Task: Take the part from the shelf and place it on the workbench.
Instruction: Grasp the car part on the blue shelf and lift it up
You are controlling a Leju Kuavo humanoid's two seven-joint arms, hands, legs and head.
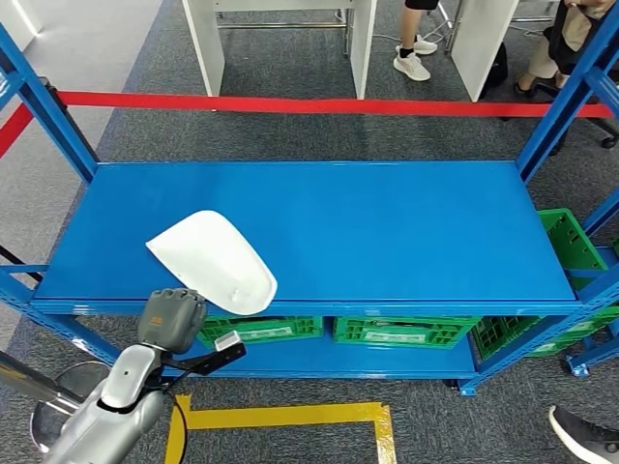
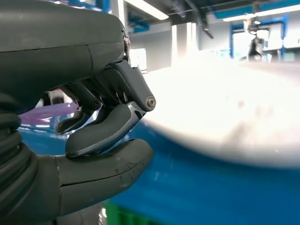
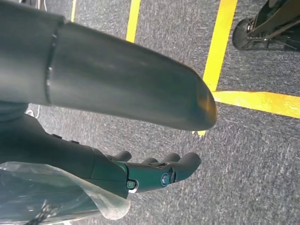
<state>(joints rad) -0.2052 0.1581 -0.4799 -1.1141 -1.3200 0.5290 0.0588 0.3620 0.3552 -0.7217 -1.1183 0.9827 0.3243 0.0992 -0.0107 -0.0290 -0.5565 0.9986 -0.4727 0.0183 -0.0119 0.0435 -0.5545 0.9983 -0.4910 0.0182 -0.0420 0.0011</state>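
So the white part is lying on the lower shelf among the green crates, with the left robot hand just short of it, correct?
Not quite. The white part lies on the top blue shelf, near its front left edge; the green crates sit on the level below. The head view shows this. The left robot hand is indeed just short of the part, holding nothing.

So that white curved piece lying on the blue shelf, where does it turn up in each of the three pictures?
Head view: the white part lies on the left front of the blue shelf, just beyond the left hand.
Left wrist view: it is the bright blurred shape past the fingers.
Right wrist view: not in it; the right hand hangs over grey floor.
Shared landmark: the blue shelf.
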